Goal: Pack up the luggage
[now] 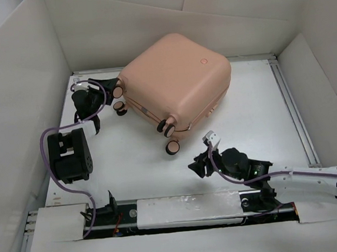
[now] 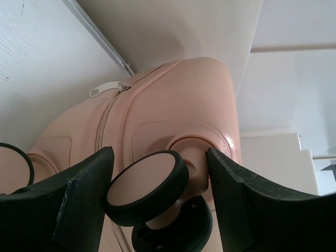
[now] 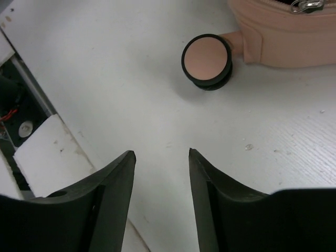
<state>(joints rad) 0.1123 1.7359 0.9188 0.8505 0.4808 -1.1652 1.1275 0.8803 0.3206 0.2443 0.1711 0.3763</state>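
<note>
The luggage [image 1: 176,78] is a pale peach-pink hard-shell suitcase, closed and lying flat at the back middle of the table. My left gripper [image 1: 107,87] is at its back-left corner. In the left wrist view its jaws [image 2: 160,152] close around a pink-and-black caster wheel [image 2: 144,186], both fingers touching it. My right gripper [image 1: 200,163] is open and empty, low over the table in front of the luggage. In the right wrist view [image 3: 161,152] it points toward the near caster wheel [image 3: 206,60], well short of it.
White walls enclose the table on three sides. A metal rail [image 1: 291,109] runs along the right side. A white padded strip [image 1: 187,210] and a dark gap with wiring lie at the near edge, also seen in the right wrist view [image 3: 47,157]. A zipper pull [image 2: 107,88] hangs on the luggage seam.
</note>
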